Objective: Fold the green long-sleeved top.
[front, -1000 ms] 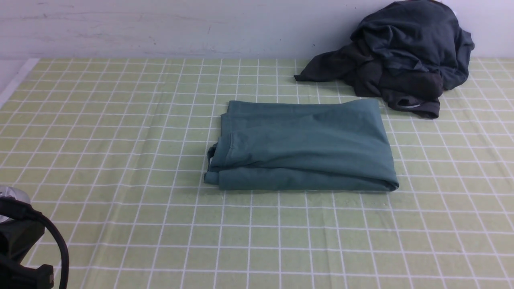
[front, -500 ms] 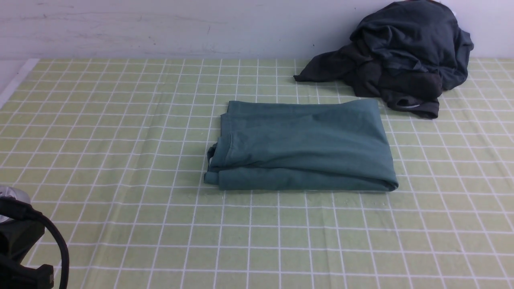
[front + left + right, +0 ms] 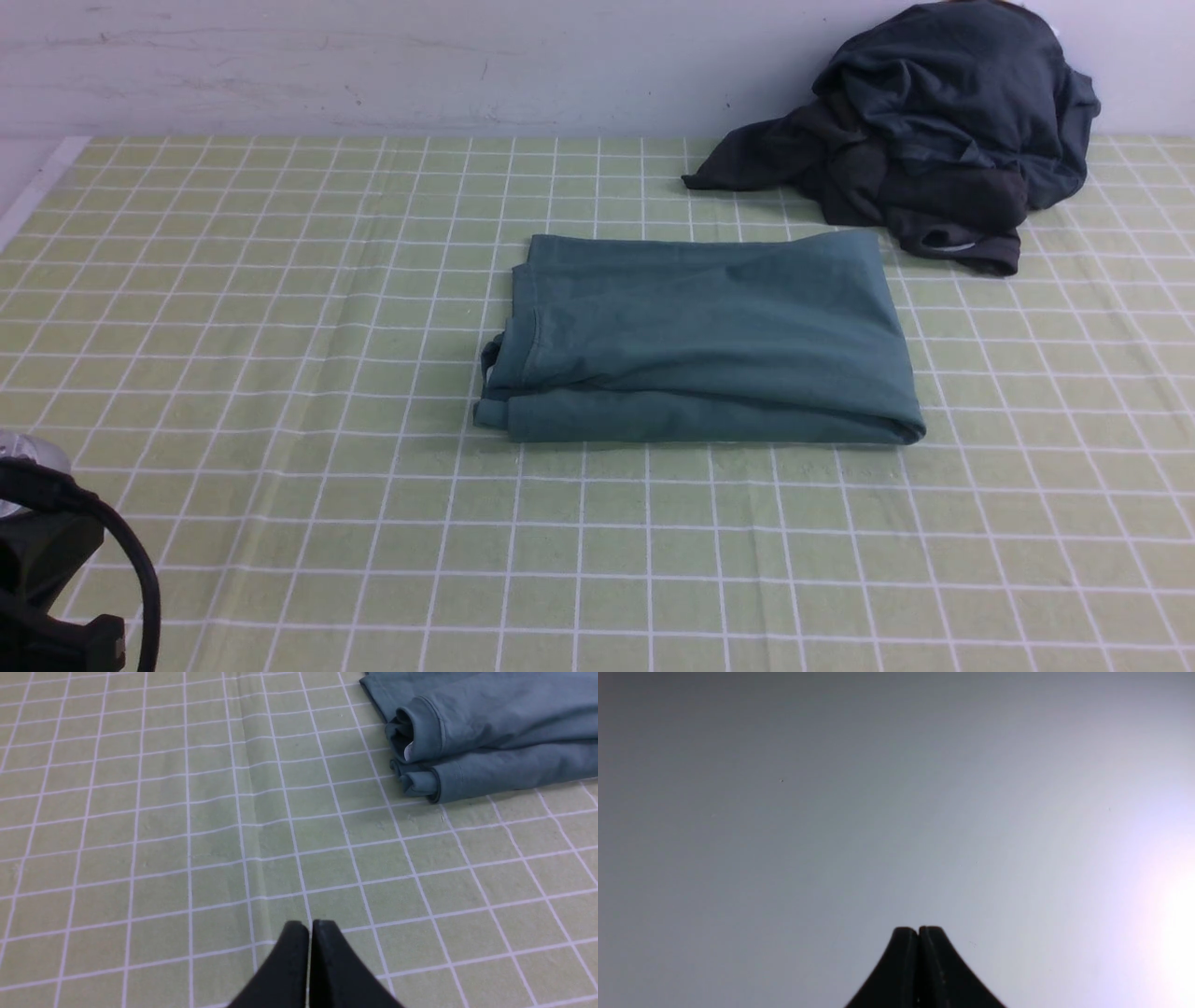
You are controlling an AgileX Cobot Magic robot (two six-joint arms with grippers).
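Left wrist view: left gripper [image 3: 309, 926] pressed together, empty, green long-sleeved top [image 3: 490, 732] folded well ahead. Right gripper [image 3: 918, 931] likewise pressed together, facing blank wall. Judged complete; keep both clear, leave the stack undisturbed.

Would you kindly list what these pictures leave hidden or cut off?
- Sleeves and cuffs of the muted teal-green cotton top: front view, tucked inside its own folds.
- Dark charcoal garment heap: front view, top cut by the frame edge.
- Right claw: right wrist view shows only blank grey behind it; front view misses it.
- Left claw: base cut by the frame edge.
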